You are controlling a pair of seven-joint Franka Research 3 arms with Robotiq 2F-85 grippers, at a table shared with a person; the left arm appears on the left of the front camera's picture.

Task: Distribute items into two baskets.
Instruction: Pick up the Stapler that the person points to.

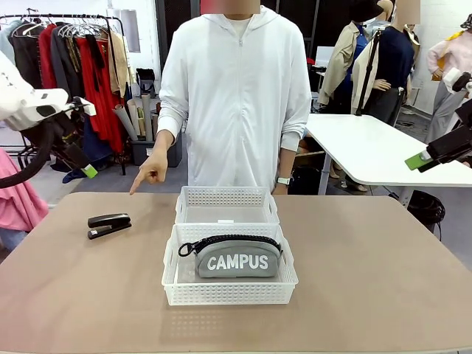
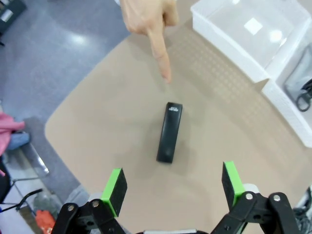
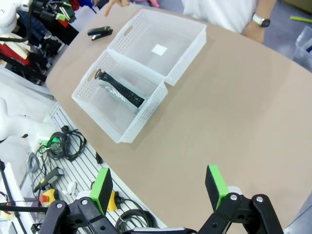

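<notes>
The black stapler [image 2: 170, 132] lies flat on the counter [image 1: 369, 280] toward its left edge, apart from the baskets. I judge it rigid, dense for its size and smooth on top, so I would pinch it across its narrow sides at mid-length. My left jaws hang above it, spread wide and empty, already lined up across its width. Print on its end is too small to read. A person's hand [image 2: 146, 19] points down just beyond it. The soft grey pouch [image 1: 237, 260], lettered "CAMPUS", sits in the near basket [image 1: 230, 295]. The far basket [image 1: 227, 198] touches it and holds only a blank-looking label. My right jaws are open, holding nothing.
</notes>
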